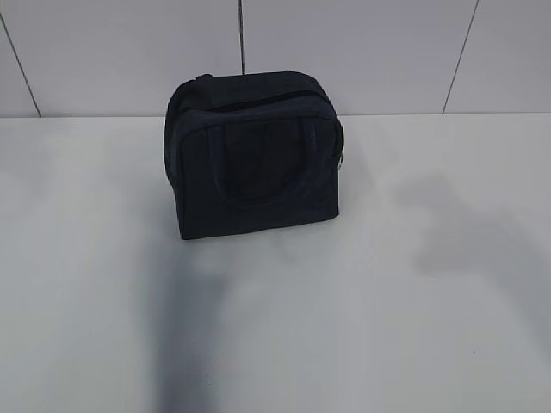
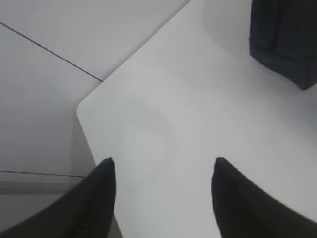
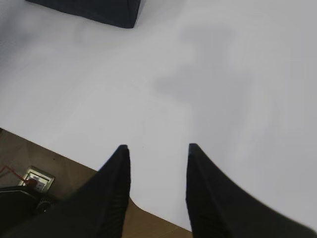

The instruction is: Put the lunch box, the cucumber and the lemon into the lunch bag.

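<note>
One bag (image 1: 252,155) stands upright on the white table (image 1: 387,301), dark navy and boxy, its zipper running left to right across the top and its handle side facing the camera. It lies ahead of both grippers, well apart from them. The left gripper (image 2: 163,166) is wide apart and empty; the right gripper (image 3: 157,151) is narrower, also empty.

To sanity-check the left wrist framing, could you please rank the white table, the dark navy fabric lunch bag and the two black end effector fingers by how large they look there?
1. White table, largest.
2-3. The two black fingers: alike, enlarged by nearness.
4. Dark navy fabric lunch bag, cropped, so unsure.
</note>
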### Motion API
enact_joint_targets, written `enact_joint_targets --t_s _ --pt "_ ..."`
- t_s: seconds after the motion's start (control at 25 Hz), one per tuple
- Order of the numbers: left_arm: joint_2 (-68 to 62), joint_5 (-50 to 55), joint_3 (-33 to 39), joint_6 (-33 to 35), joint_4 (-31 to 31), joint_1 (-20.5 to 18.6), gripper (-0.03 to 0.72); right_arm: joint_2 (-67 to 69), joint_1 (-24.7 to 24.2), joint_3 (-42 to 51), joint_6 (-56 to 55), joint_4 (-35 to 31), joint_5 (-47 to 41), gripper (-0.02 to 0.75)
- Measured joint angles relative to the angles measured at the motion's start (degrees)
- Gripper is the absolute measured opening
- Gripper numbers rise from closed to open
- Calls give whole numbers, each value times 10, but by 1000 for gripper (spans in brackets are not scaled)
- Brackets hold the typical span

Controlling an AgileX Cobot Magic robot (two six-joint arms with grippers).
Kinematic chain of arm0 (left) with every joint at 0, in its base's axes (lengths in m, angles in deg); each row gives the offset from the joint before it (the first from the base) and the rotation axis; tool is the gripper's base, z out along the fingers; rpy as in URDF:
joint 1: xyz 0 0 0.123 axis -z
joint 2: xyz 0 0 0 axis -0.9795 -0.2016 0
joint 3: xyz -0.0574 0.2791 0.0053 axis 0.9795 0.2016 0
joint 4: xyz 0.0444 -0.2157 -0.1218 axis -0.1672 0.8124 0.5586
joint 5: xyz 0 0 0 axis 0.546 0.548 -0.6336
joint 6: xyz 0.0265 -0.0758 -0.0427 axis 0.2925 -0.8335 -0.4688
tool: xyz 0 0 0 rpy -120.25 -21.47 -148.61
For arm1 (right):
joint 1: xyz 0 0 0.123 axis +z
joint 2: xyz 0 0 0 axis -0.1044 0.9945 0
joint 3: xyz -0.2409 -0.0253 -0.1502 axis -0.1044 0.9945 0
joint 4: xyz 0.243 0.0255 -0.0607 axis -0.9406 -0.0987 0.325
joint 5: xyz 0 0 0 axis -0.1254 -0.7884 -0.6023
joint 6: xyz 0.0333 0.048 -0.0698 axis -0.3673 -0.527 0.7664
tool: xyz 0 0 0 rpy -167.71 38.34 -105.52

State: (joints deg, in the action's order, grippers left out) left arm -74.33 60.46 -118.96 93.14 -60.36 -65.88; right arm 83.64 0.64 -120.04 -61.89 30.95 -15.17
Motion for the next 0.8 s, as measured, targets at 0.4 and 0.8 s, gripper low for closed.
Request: enact_joint_targets --t_s 0.4,0.8 --pt "95 25 28 -27 114 0 445 -122 0 92 -34 7 36 295" --pt "252 29 159 -44 173 0 443 -230 0 149 -46 -7 53 295"
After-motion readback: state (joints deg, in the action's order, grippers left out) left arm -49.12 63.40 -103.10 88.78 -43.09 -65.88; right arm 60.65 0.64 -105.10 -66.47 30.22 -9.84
